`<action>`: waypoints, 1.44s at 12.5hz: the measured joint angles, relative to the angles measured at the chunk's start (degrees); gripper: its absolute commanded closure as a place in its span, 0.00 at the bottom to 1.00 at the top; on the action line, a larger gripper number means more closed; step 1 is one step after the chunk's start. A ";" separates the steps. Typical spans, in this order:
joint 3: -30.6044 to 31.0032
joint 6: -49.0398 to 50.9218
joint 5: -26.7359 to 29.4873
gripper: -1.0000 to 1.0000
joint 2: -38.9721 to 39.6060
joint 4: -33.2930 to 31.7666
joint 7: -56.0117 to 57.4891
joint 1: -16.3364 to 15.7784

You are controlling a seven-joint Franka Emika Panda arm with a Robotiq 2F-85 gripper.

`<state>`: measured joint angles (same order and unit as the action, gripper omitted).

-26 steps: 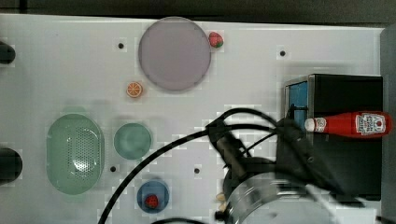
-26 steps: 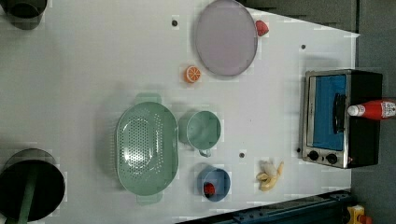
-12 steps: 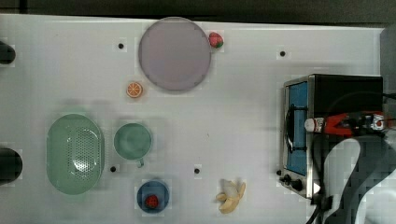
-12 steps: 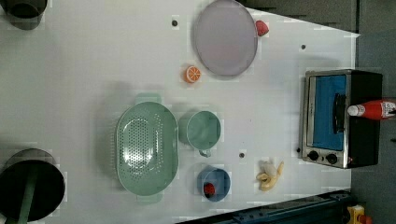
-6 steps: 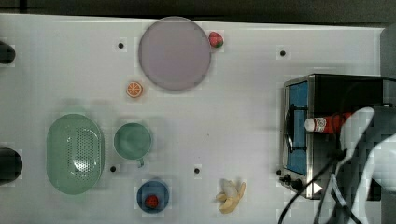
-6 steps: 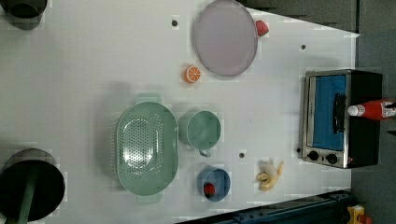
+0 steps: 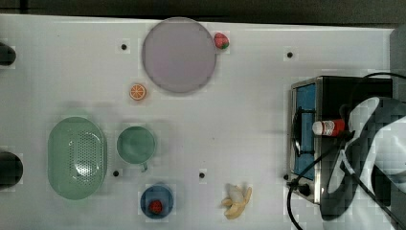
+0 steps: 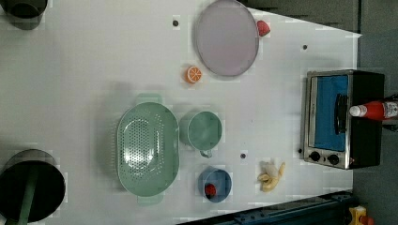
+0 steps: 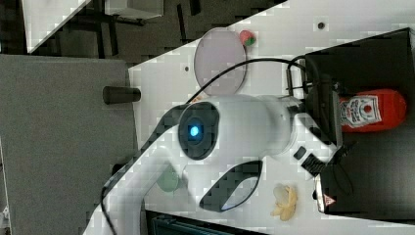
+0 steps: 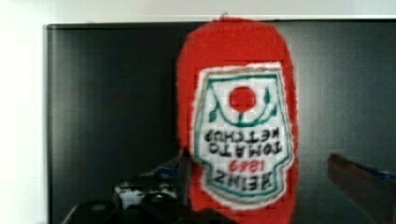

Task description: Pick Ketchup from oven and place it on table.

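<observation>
The Ketchup (image 7: 329, 127) lies on its side on the flat black top of the oven (image 7: 335, 91), its white cap pointing toward the glass door. It also shows in the left view (image 8: 375, 110) and the right view (image 9: 372, 111). My gripper (image 10: 259, 163) is open and straddles the bottle's labelled body (image 10: 238, 116). One finger (image 10: 183, 168) sits close against the bottle's side. The other finger (image 10: 355, 175) stands well apart from it. In the right view the gripper (image 9: 327, 115) sits at the bottle's neck end. The white table (image 7: 239, 96) stretches out in front of the oven.
On the table are a grey-lilac plate (image 7: 178, 55), a strawberry (image 7: 220, 40), an orange half (image 7: 137, 91), a green colander (image 7: 76, 157), a green cup (image 7: 136, 143), a blue bowl with a strawberry (image 7: 156, 201) and a banana (image 7: 236, 201). Black cables (image 7: 306, 172) hang across the oven front.
The arm has swung from over the table's middle to over the oven and now covers most of the bottle in the top view. The bottle has not moved.
</observation>
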<state>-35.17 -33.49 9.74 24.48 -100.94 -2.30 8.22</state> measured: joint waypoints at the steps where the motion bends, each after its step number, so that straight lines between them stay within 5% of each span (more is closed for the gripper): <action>1: 0.36 -0.87 1.34 0.00 1.15 0.06 0.10 0.08; 5: 1.20 -1.20 2.64 0.04 2.14 -1.40 0.09 -0.15; 8: 0.84 -1.20 1.82 0.38 2.11 -0.73 0.09 -0.31; 18: -0.14 7.51 -0.45 0.38 -2.00 5.71 4.07 -1.37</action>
<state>-35.31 -25.98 9.30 22.48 -95.23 1.77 6.84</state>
